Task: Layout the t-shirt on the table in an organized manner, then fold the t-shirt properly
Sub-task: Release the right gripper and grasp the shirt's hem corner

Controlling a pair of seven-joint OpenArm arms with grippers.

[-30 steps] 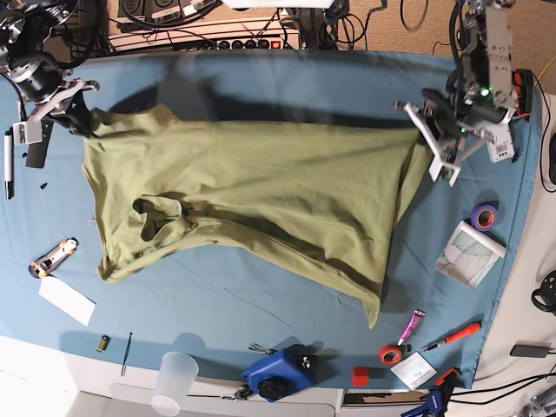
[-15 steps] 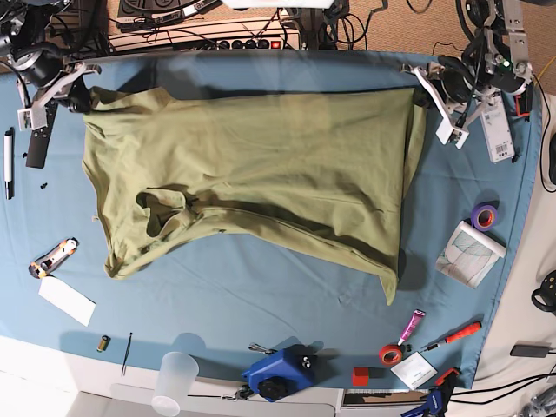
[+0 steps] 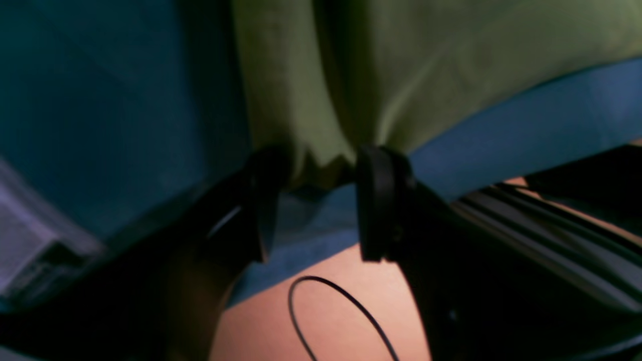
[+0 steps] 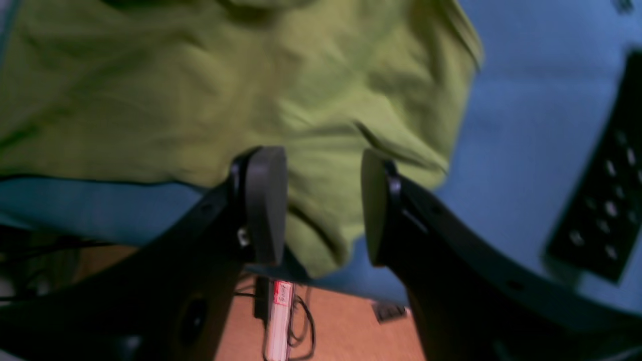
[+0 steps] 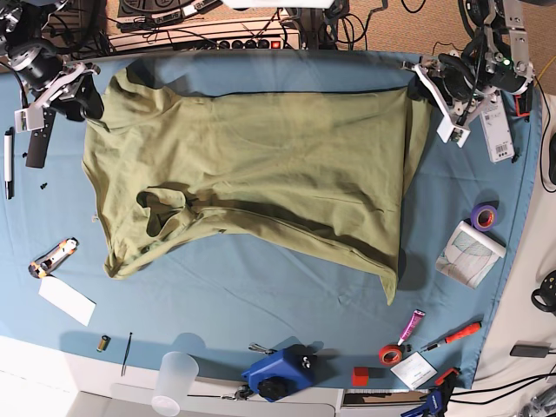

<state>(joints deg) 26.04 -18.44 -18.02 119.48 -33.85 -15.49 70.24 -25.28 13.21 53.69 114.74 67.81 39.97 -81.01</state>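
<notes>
T-shirt (image 5: pixel 252 174) lies spread across the far half of the table (image 5: pixel 261 287), its upper edge now close to the table's far edge, where a second ago it hung in a sagging, slanted band lower down. The cloth has been pulled taut and squarer between my two arms since then, though the near hem still runs on a diagonal to a point at the near right, and the neck opening (image 5: pixel 156 213) sits bunched on the left side.

My left gripper (image 3: pixel 313 200) has let go: a second ago it was clamped on the corner, and now its jaws stand apart with the ragged corner of the shirt lying loose in the gap, touching neither pad as far as I can tell. In the overhead view this gripper (image 5: pixel 434 100) sits at the shirt's far right corner.

My right gripper (image 4: pixel 323 205) has parted too. Its two pads stand wide, with the shirt's edge draped between them and ending just short of the table edge; the cloth is not pinched. From above, that gripper (image 5: pixel 74 91) is at the far left corner, just beside the sleeve.

Near the table's right edge lie a roll of purple tape (image 5: pixel 483 215) and a red screwdriver (image 5: pixel 456 334), unchanged.
</notes>
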